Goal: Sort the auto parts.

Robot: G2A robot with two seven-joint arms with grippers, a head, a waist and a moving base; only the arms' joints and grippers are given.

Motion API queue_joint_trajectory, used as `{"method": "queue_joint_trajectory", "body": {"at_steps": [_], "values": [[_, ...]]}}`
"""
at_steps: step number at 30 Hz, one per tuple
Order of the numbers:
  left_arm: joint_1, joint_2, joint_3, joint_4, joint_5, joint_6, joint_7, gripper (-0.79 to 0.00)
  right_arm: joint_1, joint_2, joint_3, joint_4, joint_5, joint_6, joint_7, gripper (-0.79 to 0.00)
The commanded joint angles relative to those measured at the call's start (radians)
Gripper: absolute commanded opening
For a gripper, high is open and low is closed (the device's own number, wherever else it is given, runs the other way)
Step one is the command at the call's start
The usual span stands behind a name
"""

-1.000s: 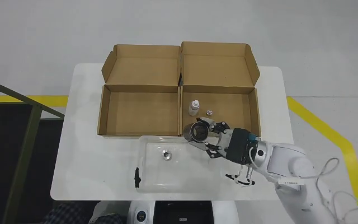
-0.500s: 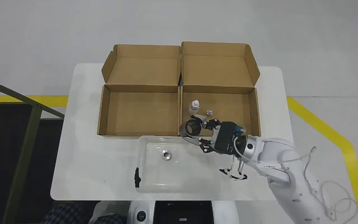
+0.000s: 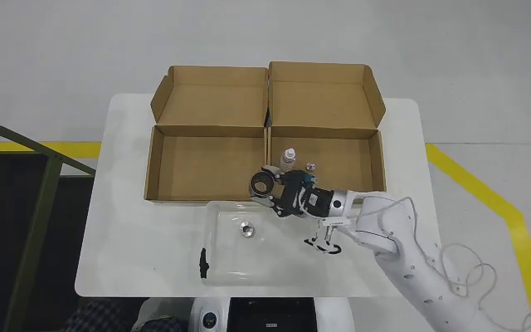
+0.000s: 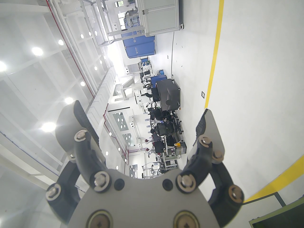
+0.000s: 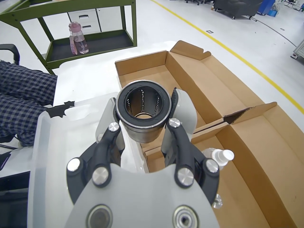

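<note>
Right tool (image 5: 143, 98) is clamped on a steel bearing (image 5: 144, 131) and holds it above the near corner where the left-hand box (image 3: 207, 166) meets the right-hand box (image 3: 348, 166), just past the clear tray (image 3: 217, 249). One small metal part (image 3: 246, 227) lies in the tray. A white bottle (image 3: 288, 157) stands in the right-hand box. Left tool (image 4: 141, 110) is spread wide with nothing between its fingers.

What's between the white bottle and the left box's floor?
The white bottle and left box are parted by the boxes' adjoining side walls, seen in the top view; the right gripper holds the bearing nearby.
</note>
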State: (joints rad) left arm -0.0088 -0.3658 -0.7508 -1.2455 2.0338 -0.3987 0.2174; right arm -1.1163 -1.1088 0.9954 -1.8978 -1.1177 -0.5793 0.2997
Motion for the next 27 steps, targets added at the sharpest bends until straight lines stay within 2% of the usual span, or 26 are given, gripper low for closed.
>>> {"method": "queue_joint_trajectory", "body": {"at_steps": [1,10,20,27], "values": [[0.0,0.0,0.0,0.0,0.0,0.0,0.0,0.0,0.021,-0.006,-0.018,0.015,-0.014,0.021,0.009,-0.785],[0.0,0.0,0.0,0.0,0.0,0.0,0.0,0.0,0.099,-0.035,-0.099,0.089,-0.076,0.11,0.065,-0.785],[0.0,0.0,0.0,0.0,0.0,0.0,0.0,0.0,0.19,-0.08,-0.21,0.201,-0.093,0.154,0.122,-0.785],[0.0,0.0,0.0,0.0,0.0,0.0,0.0,0.0,0.24,-0.108,-0.249,0.269,-0.083,0.18,0.137,-0.785]]}}
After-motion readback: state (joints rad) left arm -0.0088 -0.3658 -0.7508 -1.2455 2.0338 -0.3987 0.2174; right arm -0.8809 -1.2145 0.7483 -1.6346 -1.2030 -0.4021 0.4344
